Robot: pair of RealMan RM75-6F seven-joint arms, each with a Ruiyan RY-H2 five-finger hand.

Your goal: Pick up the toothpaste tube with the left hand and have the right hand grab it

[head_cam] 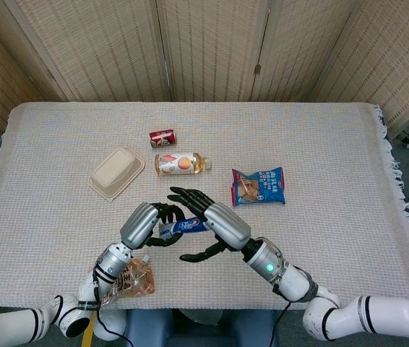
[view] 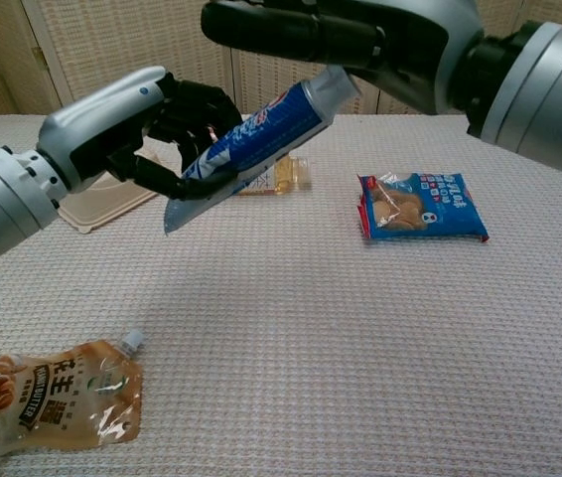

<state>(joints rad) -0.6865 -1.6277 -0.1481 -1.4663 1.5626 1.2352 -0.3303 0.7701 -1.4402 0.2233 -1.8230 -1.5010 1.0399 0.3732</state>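
Note:
The blue and white toothpaste tube (view: 251, 144) hangs in the air above the table, tilted with its cap end up to the right. My left hand (view: 147, 129) grips its lower half; in the head view that hand (head_cam: 145, 224) sits left of the tube (head_cam: 183, 227). My right hand (head_cam: 208, 224) is open, fingers spread over the tube's cap end and thumb also higher than it, on the near side. In the chest view the right hand (view: 331, 30) hovers just above the cap, not closed on the tube.
A peanut butter pouch (view: 48, 397) lies near the front left edge. A blue snack bag (head_cam: 259, 186), a juice bottle (head_cam: 181, 163), a red can (head_cam: 162, 138) and a beige lidded box (head_cam: 116, 172) lie further back on the woven cloth.

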